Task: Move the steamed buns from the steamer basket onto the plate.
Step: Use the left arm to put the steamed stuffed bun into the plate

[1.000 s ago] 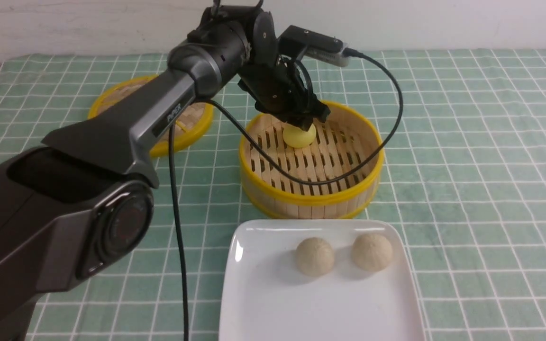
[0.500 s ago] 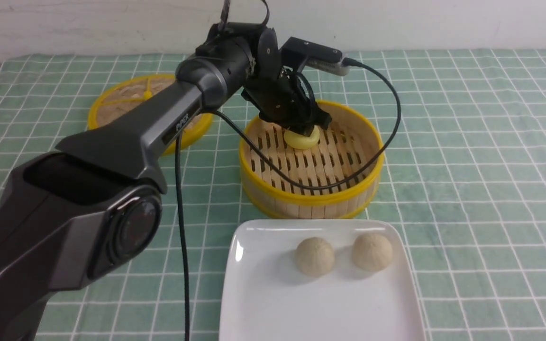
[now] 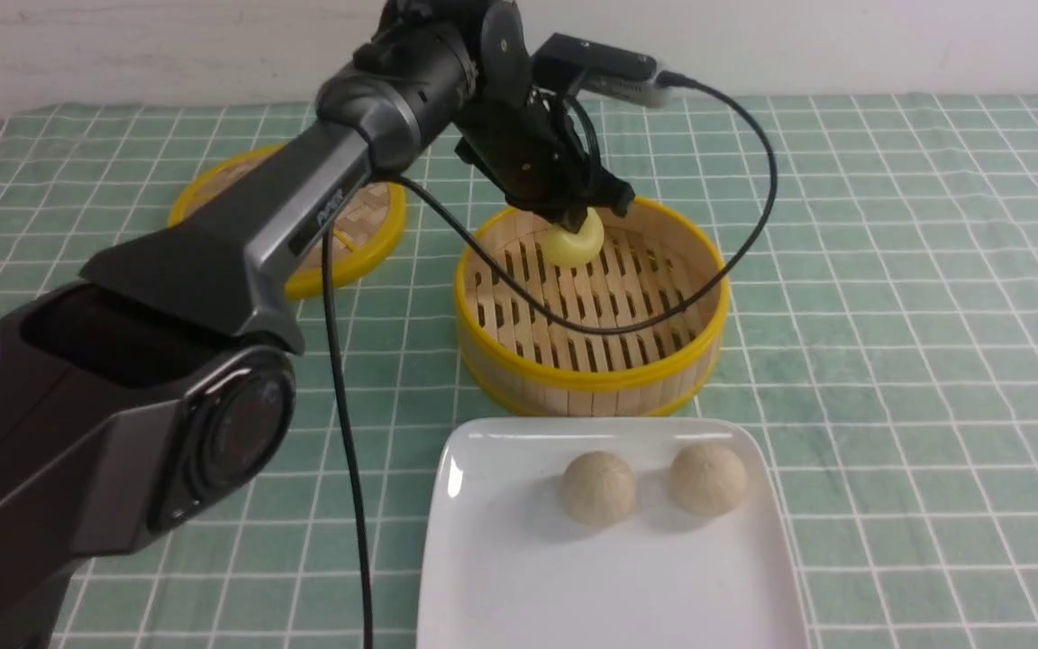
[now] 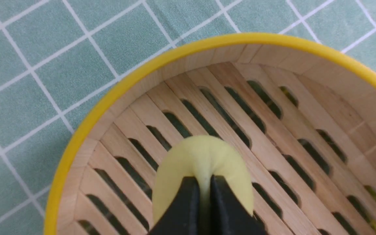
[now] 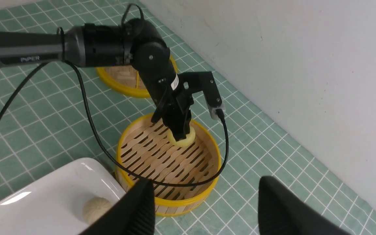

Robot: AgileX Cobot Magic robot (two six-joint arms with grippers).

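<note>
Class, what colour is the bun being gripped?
The bun is pale yellow; the left wrist view shows it best.

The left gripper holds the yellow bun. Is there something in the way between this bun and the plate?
Yes: the near wall of the steamer basket lies between the yellow bun, pinched in the left gripper, and the plate. Two beige buns occupy the plate's middle and right; its left part is bare.

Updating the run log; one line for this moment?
left gripper shut on yellow bun in steamer basket | two beige buns on plate | right gripper open
</note>
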